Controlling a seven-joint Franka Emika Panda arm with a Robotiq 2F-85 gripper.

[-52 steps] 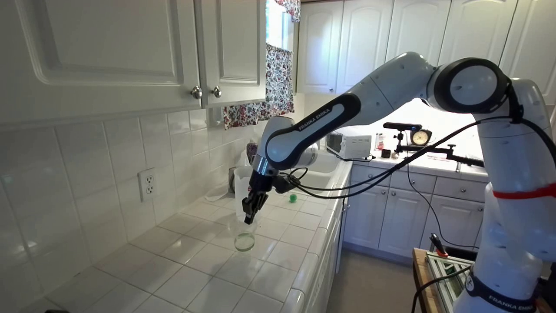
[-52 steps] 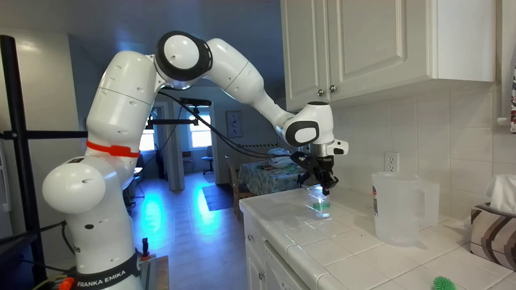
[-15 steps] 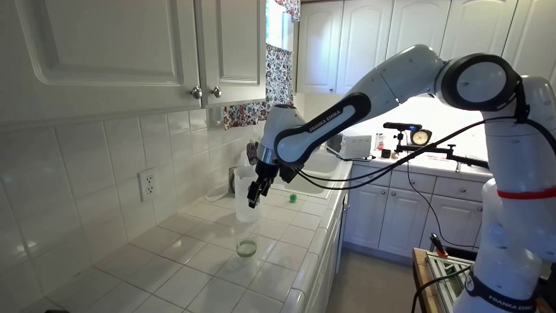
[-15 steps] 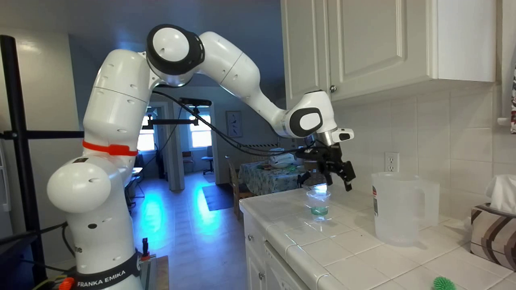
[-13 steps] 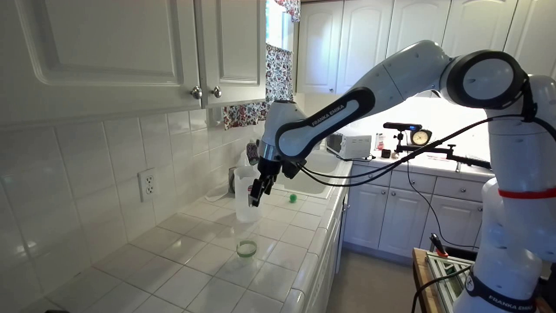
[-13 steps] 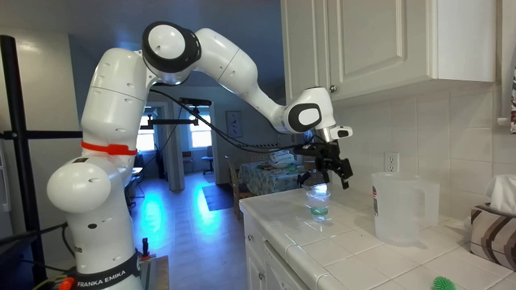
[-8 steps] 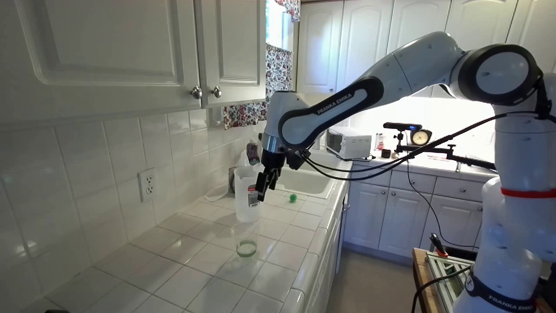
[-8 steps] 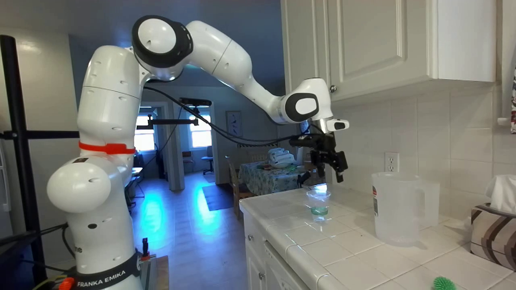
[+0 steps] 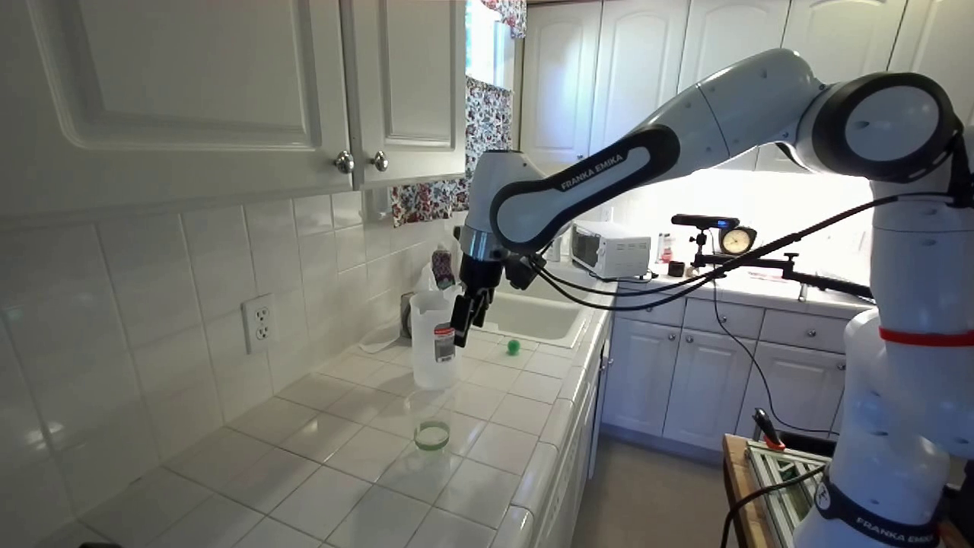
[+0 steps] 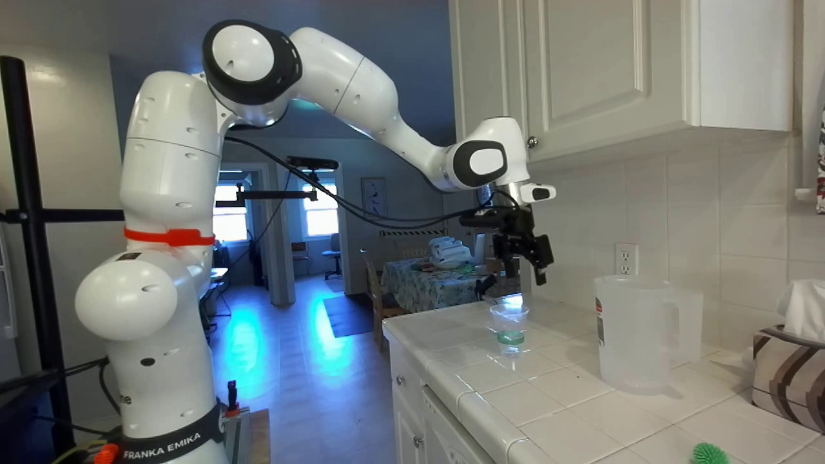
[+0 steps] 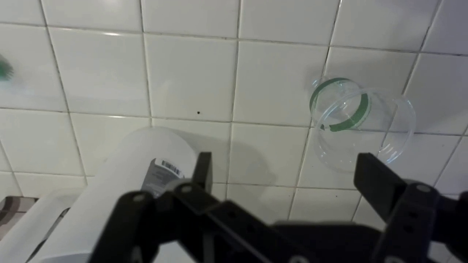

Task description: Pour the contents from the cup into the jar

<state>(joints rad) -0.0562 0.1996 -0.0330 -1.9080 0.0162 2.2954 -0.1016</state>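
Observation:
The clear cup (image 9: 431, 436) with a green band round its base stands upright on the tiled counter; it also shows in an exterior view (image 10: 510, 328). From above, in the wrist view, the cup (image 11: 356, 118) lies just beyond the right finger; whether it holds anything, I cannot tell. Farther along stands the whitish jar (image 10: 635, 335), upright, with a handle and a red-and-grey label. Its side fills the lower left of the wrist view, where the left finger partly covers the jar (image 11: 120, 182). My gripper (image 11: 285, 159) hangs open above the counter, apart from both, holding nothing.
A green spiky ball (image 10: 709, 453) sits on the counter (image 10: 561, 412) past the jar. A tissue box (image 10: 789, 374) stands by the wall. Upper cabinets (image 10: 619, 64) overhang the back of the counter, and a sink (image 9: 533, 316) lies beyond.
Earlier my gripper was down at the cup's rim; it has since risen away and kept rising through the last second, uncovering the jar's label. The cup has shifted slightly from its earliest position.

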